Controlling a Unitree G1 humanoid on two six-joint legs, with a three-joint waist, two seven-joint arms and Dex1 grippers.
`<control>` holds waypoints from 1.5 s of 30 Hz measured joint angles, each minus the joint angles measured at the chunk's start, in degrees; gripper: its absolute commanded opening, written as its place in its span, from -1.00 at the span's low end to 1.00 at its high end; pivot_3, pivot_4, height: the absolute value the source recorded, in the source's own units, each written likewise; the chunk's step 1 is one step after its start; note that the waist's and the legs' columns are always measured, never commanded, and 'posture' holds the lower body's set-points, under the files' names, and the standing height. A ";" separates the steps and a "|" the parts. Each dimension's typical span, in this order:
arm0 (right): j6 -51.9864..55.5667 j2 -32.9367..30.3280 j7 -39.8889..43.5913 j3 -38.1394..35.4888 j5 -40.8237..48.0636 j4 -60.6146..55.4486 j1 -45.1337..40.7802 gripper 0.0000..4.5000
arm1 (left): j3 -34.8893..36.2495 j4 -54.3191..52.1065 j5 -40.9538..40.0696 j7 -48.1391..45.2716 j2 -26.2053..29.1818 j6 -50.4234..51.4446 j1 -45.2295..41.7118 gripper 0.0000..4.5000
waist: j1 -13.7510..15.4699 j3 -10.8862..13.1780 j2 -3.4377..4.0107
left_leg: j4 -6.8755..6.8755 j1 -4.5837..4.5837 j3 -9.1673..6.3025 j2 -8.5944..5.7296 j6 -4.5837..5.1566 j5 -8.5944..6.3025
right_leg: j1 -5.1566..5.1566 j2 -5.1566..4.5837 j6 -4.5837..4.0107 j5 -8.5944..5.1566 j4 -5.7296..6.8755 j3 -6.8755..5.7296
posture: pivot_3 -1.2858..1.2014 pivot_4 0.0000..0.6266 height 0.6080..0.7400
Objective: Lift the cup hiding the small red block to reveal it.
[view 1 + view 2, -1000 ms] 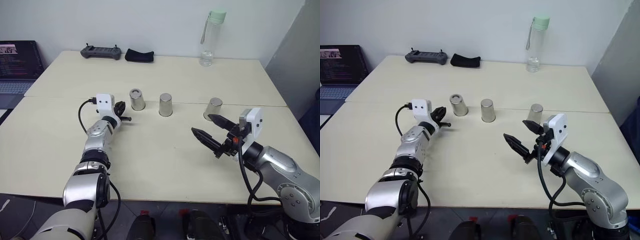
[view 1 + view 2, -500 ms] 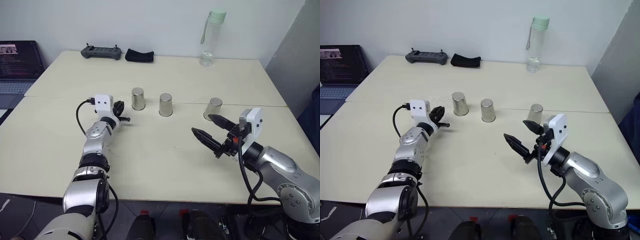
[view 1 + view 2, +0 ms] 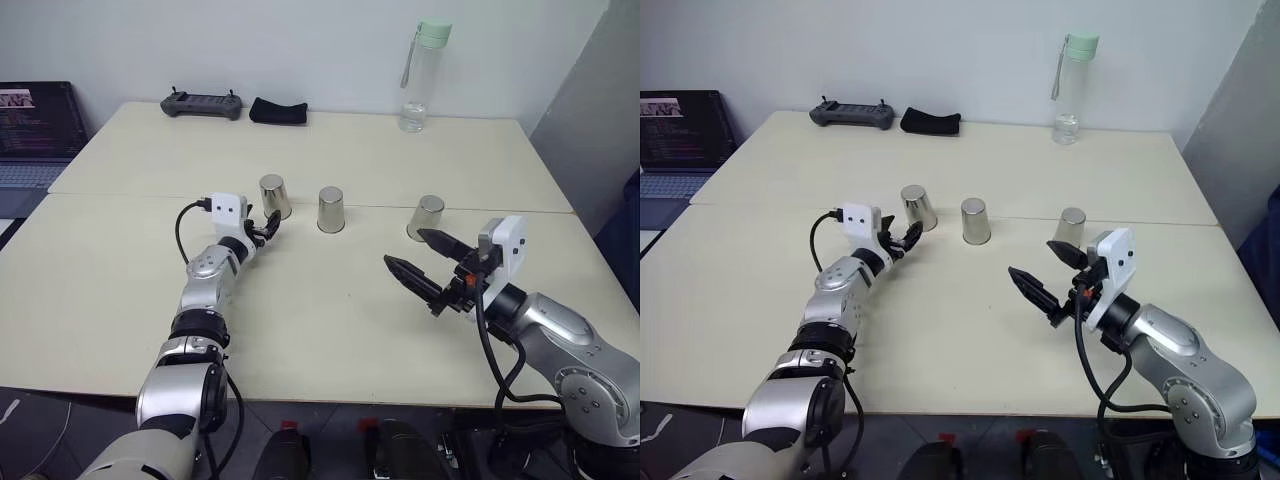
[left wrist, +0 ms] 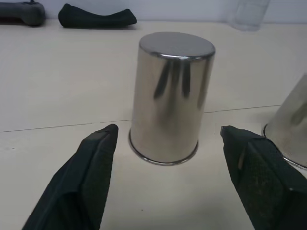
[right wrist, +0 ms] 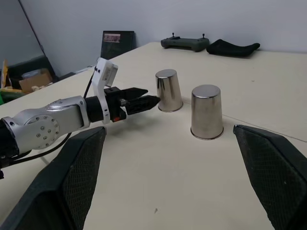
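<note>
The left tool (image 3: 268, 226) has reached level toward the cup (image 3: 274, 196), fingers now spread apart.

I see a pale cream table (image 3: 330, 330) with a seam across its middle, pushed against a plain light wall (image 3: 300, 40). A grey panel (image 3: 590, 120) stands at the right, with dark floor (image 3: 30, 420) below the near edge.

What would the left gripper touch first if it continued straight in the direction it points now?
Most likely the leftmost cup. The left gripper is open and points at that upside-down steel cup, which stands centred just ahead of its fingers and apart from them. Nothing lies between them.
</note>
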 measured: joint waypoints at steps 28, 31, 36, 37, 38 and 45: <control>-0.02 0.20 -3.10 -0.02 -0.57 -2.39 2.03 1.00 | 1.32 19.90 4.18 7.30 -1.29 -5.57 -13.97 0.98 | 0.00 0.01 -0.02 | -0.01 -0.05 0.00 -0.09 0.00 0.00 | -0.02 0.05 0.01 0.00 -0.02 -0.05 | 0.03 -0.52 1.00; -0.01 0.20 -3.42 -0.03 -0.54 -2.42 2.28 1.00 | 1.35 20.09 4.27 7.45 -1.23 -6.34 -14.42 0.98 | 0.00 0.01 -0.02 | 0.00 -0.05 0.02 -0.09 0.00 0.00 | -0.02 0.05 0.01 0.00 -0.01 -0.04 | 0.03 -0.52 1.00; -0.01 0.27 -4.12 -0.14 -0.35 -2.44 2.51 1.00 | 1.33 20.41 4.62 7.83 -1.23 -6.42 -14.66 0.78 | -0.01 0.01 -0.02 | 0.00 -0.05 0.00 -0.09 0.00 0.00 | -0.02 0.05 0.01 0.00 0.00 -0.05 | 0.03 -0.52 1.00; 0.00 0.30 -4.49 -0.14 -0.33 -2.44 2.70 1.00 | 1.31 20.51 4.75 7.82 -1.23 -6.42 -14.75 0.70 | 0.00 0.01 -0.02 | 0.00 -0.05 0.01 -0.09 0.00 0.00 | -0.02 0.05 0.01 0.00 0.00 -0.04 | 0.03 -0.52 1.00; 0.00 0.30 -4.65 -0.13 -0.32 -2.44 2.78 1.00 | 1.31 20.52 4.83 7.82 -1.23 -6.42 -14.81 0.61 | -0.01 0.01 -0.02 | 0.00 -0.05 0.02 -0.09 0.00 0.00 | -0.02 0.05 0.01 0.00 -0.01 -0.04 | 0.03 -0.52 1.00; 0.00 0.30 -4.85 -0.13 -0.31 -2.44 2.77 1.00 | 1.29 20.52 5.34 7.80 -1.24 -6.43 -14.93 0.17 | -0.01 0.01 -0.02 | 0.00 -0.05 0.02 -0.10 0.00 0.00 | -0.02 0.05 0.01 0.00 0.00 -0.04 | 0.03 -0.52 1.00</control>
